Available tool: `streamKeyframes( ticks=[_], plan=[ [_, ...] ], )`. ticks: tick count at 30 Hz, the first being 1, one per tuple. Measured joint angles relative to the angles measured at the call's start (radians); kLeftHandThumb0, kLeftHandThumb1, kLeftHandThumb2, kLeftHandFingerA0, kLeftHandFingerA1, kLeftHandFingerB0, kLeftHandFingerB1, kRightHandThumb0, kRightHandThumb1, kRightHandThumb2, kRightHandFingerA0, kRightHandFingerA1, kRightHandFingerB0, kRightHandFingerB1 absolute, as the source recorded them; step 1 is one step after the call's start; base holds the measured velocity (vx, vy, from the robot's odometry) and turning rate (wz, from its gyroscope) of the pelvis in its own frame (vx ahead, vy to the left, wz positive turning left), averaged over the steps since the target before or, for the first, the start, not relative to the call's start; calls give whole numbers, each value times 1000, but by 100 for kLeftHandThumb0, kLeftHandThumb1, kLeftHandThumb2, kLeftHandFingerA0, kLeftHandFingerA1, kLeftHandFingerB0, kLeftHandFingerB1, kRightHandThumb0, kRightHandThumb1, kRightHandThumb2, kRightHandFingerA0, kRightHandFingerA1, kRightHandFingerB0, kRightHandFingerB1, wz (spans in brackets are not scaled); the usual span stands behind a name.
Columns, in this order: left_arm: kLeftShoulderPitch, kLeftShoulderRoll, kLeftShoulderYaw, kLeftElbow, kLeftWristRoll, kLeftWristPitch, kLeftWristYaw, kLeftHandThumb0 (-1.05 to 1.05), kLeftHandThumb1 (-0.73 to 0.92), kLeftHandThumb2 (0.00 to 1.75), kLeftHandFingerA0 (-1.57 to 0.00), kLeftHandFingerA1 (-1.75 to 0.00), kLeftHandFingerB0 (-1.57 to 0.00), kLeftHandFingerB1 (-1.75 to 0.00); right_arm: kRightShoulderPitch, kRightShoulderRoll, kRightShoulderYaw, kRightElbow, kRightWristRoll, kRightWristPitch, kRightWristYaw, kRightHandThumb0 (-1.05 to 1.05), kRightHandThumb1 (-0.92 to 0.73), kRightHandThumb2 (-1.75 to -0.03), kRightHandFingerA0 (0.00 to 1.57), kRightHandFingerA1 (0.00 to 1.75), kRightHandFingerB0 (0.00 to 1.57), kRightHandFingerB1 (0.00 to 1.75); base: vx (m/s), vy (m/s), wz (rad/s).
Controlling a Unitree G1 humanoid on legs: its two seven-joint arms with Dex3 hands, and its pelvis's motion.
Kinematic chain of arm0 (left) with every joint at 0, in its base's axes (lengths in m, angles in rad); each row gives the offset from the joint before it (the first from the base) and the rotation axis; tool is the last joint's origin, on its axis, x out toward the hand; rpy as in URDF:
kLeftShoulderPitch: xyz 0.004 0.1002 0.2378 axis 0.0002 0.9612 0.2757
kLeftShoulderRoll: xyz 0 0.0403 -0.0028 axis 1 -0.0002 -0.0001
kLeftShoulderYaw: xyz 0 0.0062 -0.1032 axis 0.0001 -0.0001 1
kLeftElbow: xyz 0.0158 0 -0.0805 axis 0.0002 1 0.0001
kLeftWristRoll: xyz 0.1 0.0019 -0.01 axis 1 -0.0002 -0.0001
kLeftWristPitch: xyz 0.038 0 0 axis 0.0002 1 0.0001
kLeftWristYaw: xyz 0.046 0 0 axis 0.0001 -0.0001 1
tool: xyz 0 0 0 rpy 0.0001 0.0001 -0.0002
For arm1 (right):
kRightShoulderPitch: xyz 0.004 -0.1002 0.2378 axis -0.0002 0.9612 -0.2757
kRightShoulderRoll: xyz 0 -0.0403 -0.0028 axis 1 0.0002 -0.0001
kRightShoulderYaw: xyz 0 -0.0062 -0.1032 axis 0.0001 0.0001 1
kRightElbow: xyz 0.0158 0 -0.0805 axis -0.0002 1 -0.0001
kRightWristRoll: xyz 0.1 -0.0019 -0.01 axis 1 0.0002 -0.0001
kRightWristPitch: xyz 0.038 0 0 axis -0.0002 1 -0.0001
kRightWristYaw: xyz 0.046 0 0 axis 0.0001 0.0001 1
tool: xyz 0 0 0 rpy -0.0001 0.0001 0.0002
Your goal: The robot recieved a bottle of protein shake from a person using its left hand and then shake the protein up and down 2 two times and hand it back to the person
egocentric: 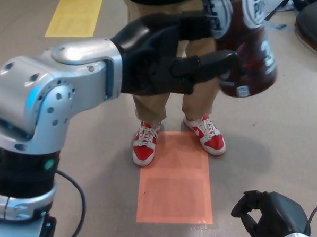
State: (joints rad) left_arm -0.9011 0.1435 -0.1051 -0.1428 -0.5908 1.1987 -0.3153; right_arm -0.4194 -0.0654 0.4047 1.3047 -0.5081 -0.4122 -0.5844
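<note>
left hand [171, 59] – gripping bottle [245, 39] | dark brown, white label – tilted | right hand [270, 216] – curled, empty

1. The protein shake bottle [246, 45] is dark brown with a glossy wrap and white round logo patches near its upper end.
2. It hangs in the air at about one o'clock in the head view, its flat base tilted down toward four o'clock.
3. Its top runs past the frame's upper edge.

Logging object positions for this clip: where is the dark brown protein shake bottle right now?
In the head view's upper right, the dark brown protein shake bottle is held in the black left hand, in front of the person's tan trousers.
</note>
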Motion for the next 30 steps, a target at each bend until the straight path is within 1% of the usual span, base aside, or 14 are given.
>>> streamKeyframes(
  ticks=[6,8,15,16,17,18,19,20,21,22,23,24,26,30],
  plan=[
    [0,-8,10,72,32,0,29,-72,47,55,0,0,0,0,-12,-3,1,5,-9,-10,-17,-47,-54,-110,97,104,94,79,0,0,0],
    [0,-9,15,91,39,0,33,-75,49,56,0,0,0,0,-15,-3,1,5,-12,-10,-20,-47,-51,-116,99,103,91,87,0,0,0],
    [0,-16,33,155,68,-15,40,-72,48,56,0,0,0,0,-21,-3,1,11,-24,-10,-27,-47,-52,-114,96,96,93,79,0,0,0],
    [0,-16,34,160,72,-18,40,-74,40,72,0,0,0,0,-21,-3,1,12,-25,-10,-27,-47,-52,-115,94,99,93,80,0,0,0],
    [0,-16,34,163,76,-21,40,-74,40,72,0,0,0,0,-22,-3,0,13,-26,-10,-27,-47,-52,-115,94,99,93,80,0,0,0],
    [0,-16,34,166,80,-24,41,-72,51,56,0,-1,0,0,-22,-3,-1,14,-26,-10,-27,-47,-52,-115,93,101,93,81,0,0,0],
    [0,-17,34,167,84,-27,42,-75,46,81,0,-9,0,-4,-22,-3,-2,14,-27,-10,-27,-47,-56,-109,94,104,93,81,0,0,0],
    [0,-20,35,167,89,-31,46,-65,55,58,-4,-27,0,-11,-23,-3,-3,15,-27,-10,-27,-46,-56,-110,94,102,93,81,0,0,0],
    [1,-27,40,165,97,-36,55,-65,55,58,-4,-27,0,-11,-24,-3,-3,15,-28,-10,-28,-46,-56,-110,94,102,93,81,0,0,0],
    [3,-36,45,161,105,-41,66,-61,60,59,-24,-36,-3,-18,-25,-3,-3,15,-29,-10,-29,-45,-55,-111,94,103,93,81,0,0,0],
    [7,-51,51,154,117,-50,85,-30,83,65,-92,-51,-40,-33,-26,-3,-2,15,-31,-10,-32,-43,-53,-112,93,94,93,78,0,0,0],
    [16,-60,50,142,128,-63,99,-30,83,65,-92,-51,-40,-33,-26,-3,-2,15,-31,-10,-33,-43,-53,-112,93,94,93,78,0,0,0],
    [35,-68,37,124,146,-89,115,-17,86,66,-112,-54,-64,-43,-26,-2,-2,15,-32,-10,-33,-44,-53,-113,95,100,94,78,0,0,0],
    [78,-82,10,105,185,-149,145,-17,85,65,-114,-64,-75,-53,-26,-1,-2,15,-33,-10,-33,-47,-56,-109,94,102,94,81,0,0,0]
  ],
)
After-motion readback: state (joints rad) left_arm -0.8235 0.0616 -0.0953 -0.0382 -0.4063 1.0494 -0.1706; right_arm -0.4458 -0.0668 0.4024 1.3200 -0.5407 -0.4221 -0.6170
